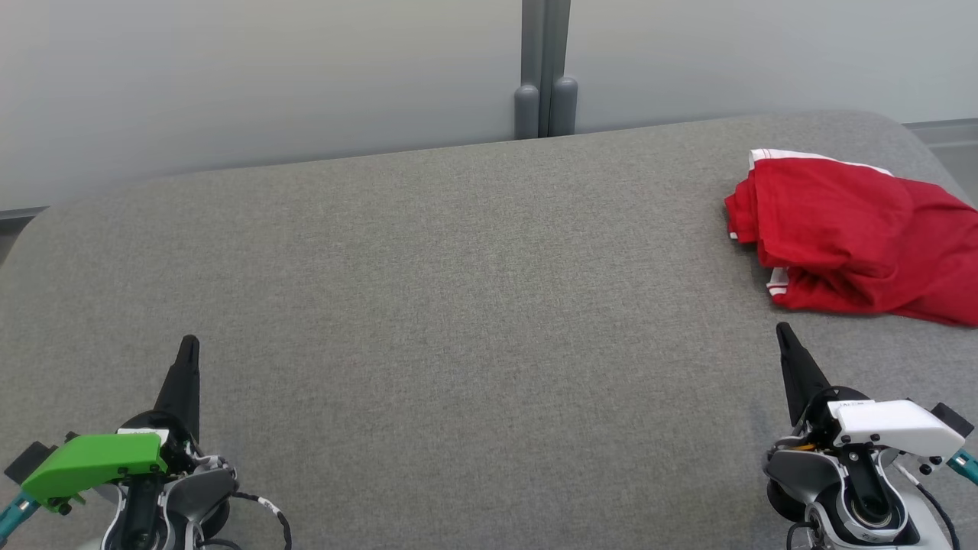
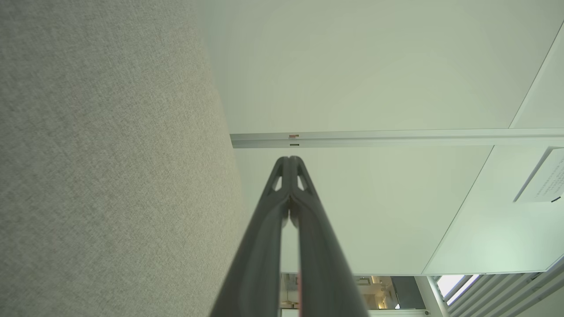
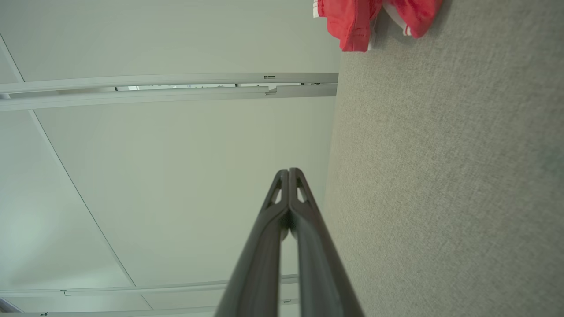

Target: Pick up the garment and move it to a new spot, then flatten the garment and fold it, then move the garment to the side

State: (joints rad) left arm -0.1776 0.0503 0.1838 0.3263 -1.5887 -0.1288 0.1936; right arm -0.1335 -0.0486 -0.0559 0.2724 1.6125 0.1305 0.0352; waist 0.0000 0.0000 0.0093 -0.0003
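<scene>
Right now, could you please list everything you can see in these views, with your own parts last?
work surface: one, grey fabric, spanning the head view.
garment: one, red with white trim, bunched at the surface's far right.
wall: one, pale, behind the surface.
upright post: one, grey, against the wall at the middle of the far edge.
left gripper: one, dark fingers, shut and holding nothing, lower left of the head view.
green cover: one, on the left wrist.
right gripper: one, dark fingers, shut and holding nothing, lower right.
white cover: one, on the right wrist.
</scene>
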